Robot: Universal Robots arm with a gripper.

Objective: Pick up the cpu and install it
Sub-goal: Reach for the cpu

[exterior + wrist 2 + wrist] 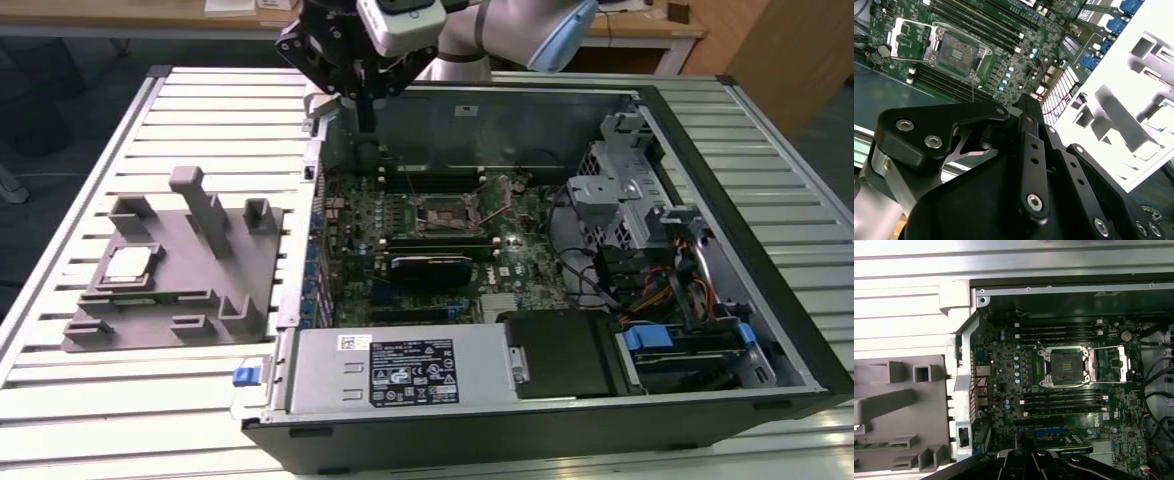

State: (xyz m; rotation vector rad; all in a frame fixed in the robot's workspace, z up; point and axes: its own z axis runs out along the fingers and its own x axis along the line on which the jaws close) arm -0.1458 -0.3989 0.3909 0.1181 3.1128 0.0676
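Hovering black gripper (363, 128): hangs over the far corner of the open black computer case (534, 435) at the exterior view's left. Held high, probably to keep both board and tray in sight in both wrist views.
Jaws: pressed together as far as can be judged, grasping nothing.
Small flat square cpu with a pale silver top (130, 263): lies flat in a square recess of the grey moulded plastic tray (200, 275). Rests on the slatted metal table (80, 400) to the exterior view's left of the case, well apart from the gripper and not yet lifted. Seated in the recess most likely to fix position and heading for a clean pick.
Square black-framed metal socket (1063, 367): sits mid-board on the green motherboard (1004, 370), bare. Metal retaining frame (1115, 365) folded back beside it, evidently to leave the seat open for the chip.
Long black memory sticks (1059, 330): run in rows on two sides of the socket, just beside it, leaving little room on those sides.
Upright grey tray posts (207, 210): stand near the cpu recess, between it and the case. Likely in the way of any low sideways sweep.
Silver case wall (966, 355): rises between tray and board, passable only from above.
Further off: labelled silver power supply box (400, 370), grey drive cage (614, 190) and coloured cables (654, 290), all well apart from the socket.
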